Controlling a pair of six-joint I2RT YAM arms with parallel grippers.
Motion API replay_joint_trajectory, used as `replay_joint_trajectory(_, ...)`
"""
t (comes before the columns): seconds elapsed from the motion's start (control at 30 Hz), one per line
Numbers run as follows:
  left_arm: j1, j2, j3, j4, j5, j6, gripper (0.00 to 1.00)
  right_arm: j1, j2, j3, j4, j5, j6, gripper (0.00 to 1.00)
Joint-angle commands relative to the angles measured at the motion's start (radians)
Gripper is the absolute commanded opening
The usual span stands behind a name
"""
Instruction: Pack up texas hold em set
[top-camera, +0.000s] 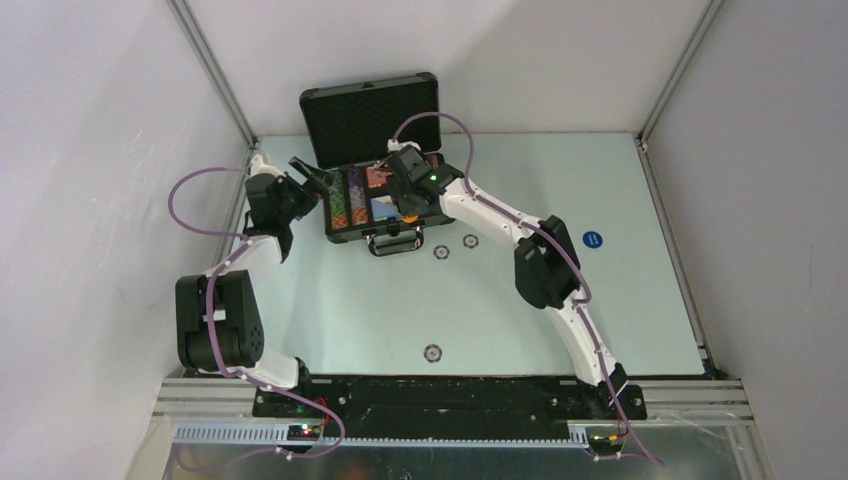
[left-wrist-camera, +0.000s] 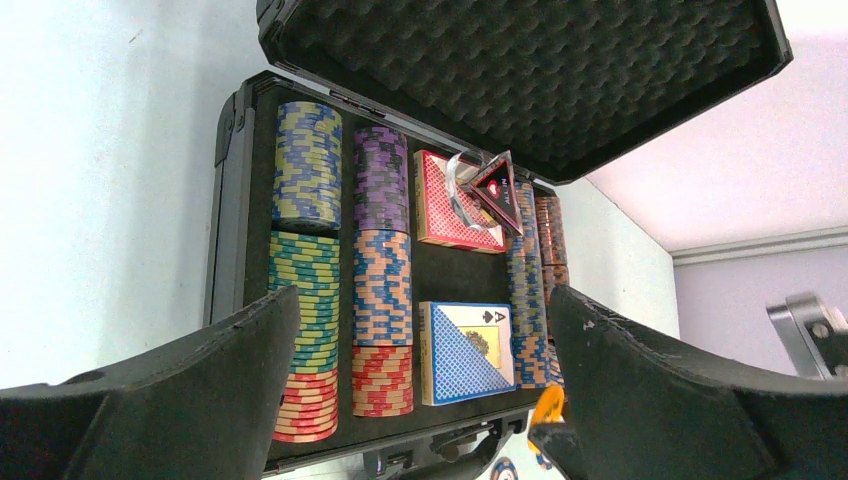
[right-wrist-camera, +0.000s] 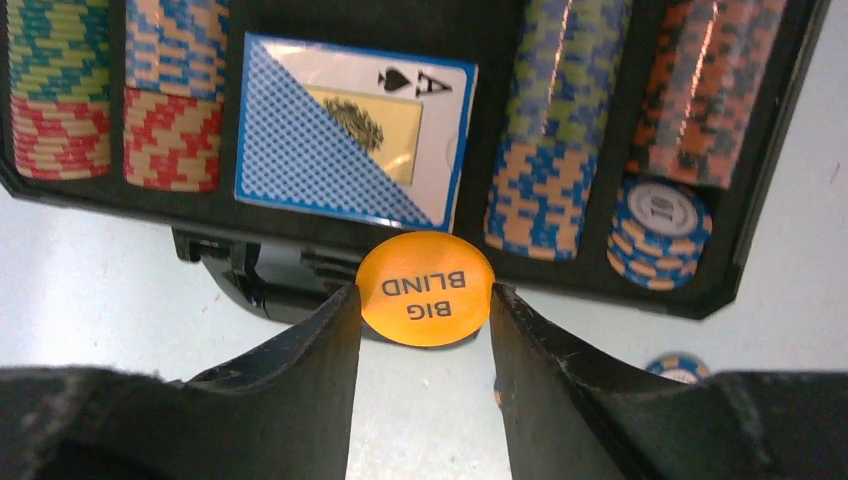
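The black briefcase (top-camera: 335, 228) lies open at the back of the table, its foam-lined lid (top-camera: 372, 118) upright. In the left wrist view it holds rows of multicoloured chips (left-wrist-camera: 381, 280), a red-patterned deck (left-wrist-camera: 445, 200), a blue deck (left-wrist-camera: 470, 350) and a dark triangular marker (left-wrist-camera: 497, 190) leaning on the red deck beside a clear piece (left-wrist-camera: 458, 183). My right gripper (right-wrist-camera: 424, 292) is shut on an orange "BIG BLIND" button (right-wrist-camera: 425, 280) at the case's front edge, near the handle (right-wrist-camera: 235, 275). My left gripper (left-wrist-camera: 420, 300) is open and empty at the case's left side (top-camera: 312, 180).
Two loose chips (top-camera: 441, 251) (top-camera: 470, 241) lie on the table in front of the case, and a third (top-camera: 432, 352) lies nearer the arm bases. A blue round disc (top-camera: 592, 240) lies at the right. White walls close in the table on both sides.
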Motion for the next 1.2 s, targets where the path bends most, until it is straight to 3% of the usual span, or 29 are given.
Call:
replay_joint_trajectory(0.0, 0.0, 0.001, 0.009, 0.036, 0.004, -0.007, 0.98, -0.011, 0.093, 0.157, -0.035, -0.028, -0.064, 0.52)
replay_joint_trajectory(0.2, 0.004, 0.001, 0.008, 0.036, 0.007, -0.009, 0.98, -0.03, 0.183, 0.314, -0.024, -0.074, -0.087, 0.51)
replay_joint_trajectory(0.6, 0.005, 0.003, 0.009, 0.036, 0.008, -0.01, 0.98, -0.041, 0.169, 0.268, 0.069, -0.105, -0.103, 0.51)
replay_joint_trajectory(0.8, 0.004, 0.003, 0.009, 0.036, 0.009, -0.012, 0.98, -0.041, 0.142, 0.24, 0.081, -0.104, -0.111, 0.58)
replay_joint_trajectory(1.0, 0.005, 0.001, 0.007, 0.036, 0.009, -0.01, 0.98, -0.048, -0.047, 0.004, 0.224, -0.015, -0.126, 0.65)
replay_joint_trajectory(1.17, 0.005, 0.001, 0.006, 0.037, 0.009, -0.01, 0.98, -0.148, -0.298, -0.288, 0.285, 0.079, -0.038, 0.67)
